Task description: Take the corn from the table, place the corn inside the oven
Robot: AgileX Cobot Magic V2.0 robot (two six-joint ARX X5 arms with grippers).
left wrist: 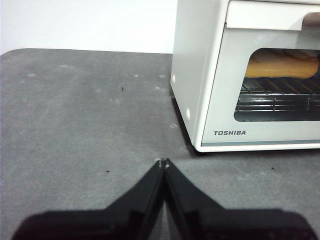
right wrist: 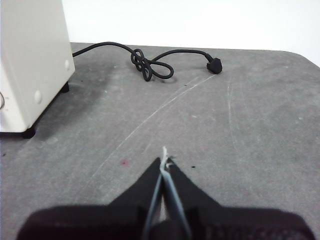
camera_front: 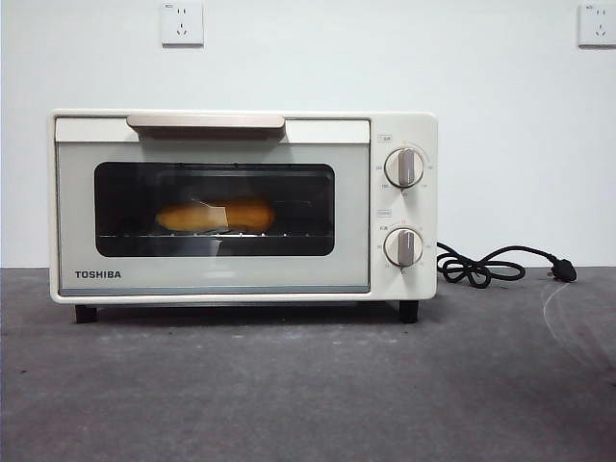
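The cream-white Toshiba oven point(camera_front: 241, 207) stands on the dark grey table point(camera_front: 308, 385) with its glass door closed. Behind the glass the orange-yellow corn point(camera_front: 216, 216) lies on the wire rack; the left wrist view shows the corn point(left wrist: 280, 64) through the window too. My left gripper point(left wrist: 162, 162) is shut and empty, low over the table off the oven's left front corner point(left wrist: 200, 100). Off the oven's right side point(right wrist: 30, 65), my right gripper point(right wrist: 164, 162) is shut and empty above the bare table. Neither arm appears in the front view.
The oven's black cord point(camera_front: 481, 267) lies coiled on the table to its right, its plug point(right wrist: 215, 65) furthest out. A pale curved scratch point(right wrist: 160, 107) runs across the table surface. Two wall sockets point(camera_front: 182, 23) sit on the white wall behind.
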